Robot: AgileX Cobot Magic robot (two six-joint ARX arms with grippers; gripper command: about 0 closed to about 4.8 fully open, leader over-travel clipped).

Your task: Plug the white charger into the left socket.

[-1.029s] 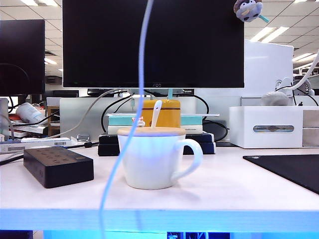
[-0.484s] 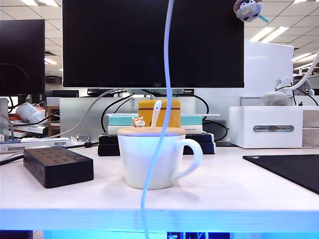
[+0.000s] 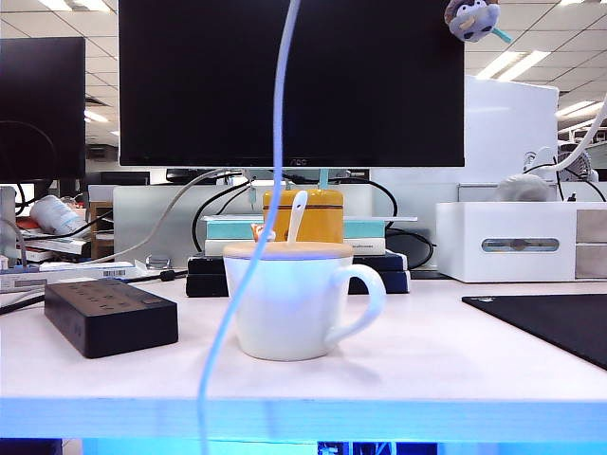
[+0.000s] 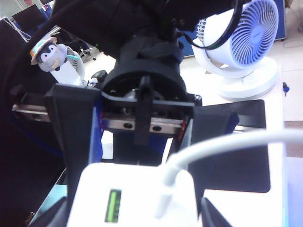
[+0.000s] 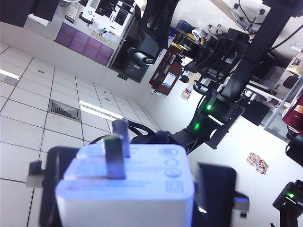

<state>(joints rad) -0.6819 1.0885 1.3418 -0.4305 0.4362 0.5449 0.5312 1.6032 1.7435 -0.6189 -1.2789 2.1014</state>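
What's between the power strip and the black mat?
Exterior view: only the white mug, cable dangling in front. Left tool and right tool show only in wrist views.

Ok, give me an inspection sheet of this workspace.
Surface: white table carrying strip, mug and mat.
Job's things: charger off the table, between both grippers; sockets on the strip free.
Clutter: lidded mug with spoon, black mat, white box.
Grippers: right gripper shut on charger, prongs bare; left gripper appears closed on its cable end; neither in the exterior view.
Cables: charger's cable hangs before the mug.
Surroundings: monitor behind.
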